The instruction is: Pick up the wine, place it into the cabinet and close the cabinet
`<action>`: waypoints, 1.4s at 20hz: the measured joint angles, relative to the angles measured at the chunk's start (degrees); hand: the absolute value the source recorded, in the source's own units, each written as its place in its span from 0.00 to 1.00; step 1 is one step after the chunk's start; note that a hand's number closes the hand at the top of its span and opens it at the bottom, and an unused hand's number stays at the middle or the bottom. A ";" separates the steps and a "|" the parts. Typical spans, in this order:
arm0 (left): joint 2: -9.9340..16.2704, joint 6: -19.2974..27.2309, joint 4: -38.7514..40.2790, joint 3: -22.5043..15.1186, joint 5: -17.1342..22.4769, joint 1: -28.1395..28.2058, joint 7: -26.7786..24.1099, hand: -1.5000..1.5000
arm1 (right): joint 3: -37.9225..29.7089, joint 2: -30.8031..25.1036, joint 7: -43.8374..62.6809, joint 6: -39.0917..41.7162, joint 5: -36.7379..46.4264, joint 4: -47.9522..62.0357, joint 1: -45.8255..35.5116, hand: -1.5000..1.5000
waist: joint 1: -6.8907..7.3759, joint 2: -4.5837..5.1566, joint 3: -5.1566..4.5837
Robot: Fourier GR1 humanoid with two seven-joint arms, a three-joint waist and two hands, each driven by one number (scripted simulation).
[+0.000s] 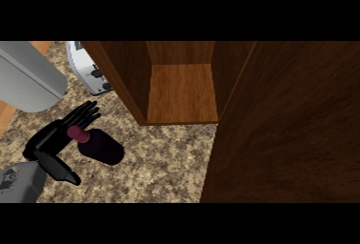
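The wine bottle (pixel 102 148) is dark with a maroon neck and stands on the speckled counter at the lower left. My left hand (pixel 45 140) is just left of it. Its fingers (pixel 84 114) stretch to the upper right behind the neck, and its thumb (pixel 65 174) points away to the lower right, so the hand is open beside the bottle. I cannot tell whether the palm touches the neck. The wooden cabinet (pixel 181 93) stands open at the top middle, its inner shelf bare. Its dark door (pixel 285 138) is swung out and fills the right side. My right hand does not show.
A white toaster (pixel 91 71) sits at the cabinet's left side, beyond the bottle. A large grey rounded object (pixel 28 76) fills the upper left corner. Speckled counter (pixel 169 162) stretches between the bottle and the door.
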 measured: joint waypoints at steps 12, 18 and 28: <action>0.40 5.60 16.14 -4.52 -6.66 -4.91 -10.21 0.00 | 0.51 -1.79 -1.06 -2.22 0.01 0.54 -1.83 0.00 | -0.35 0.14 -0.04; 0.24 4.86 21.42 -6.90 -6.82 -6.47 -11.46 0.00 | 0.46 -2.57 -0.96 -3.35 -0.10 0.60 -2.89 0.00 | -0.59 0.13 -0.07; -1.07 7.41 25.59 -10.61 -7.75 -7.87 -16.16 0.00 | 0.65 -5.06 -2.97 -4.26 -0.43 0.54 -1.32 0.00 | -0.58 0.09 -0.04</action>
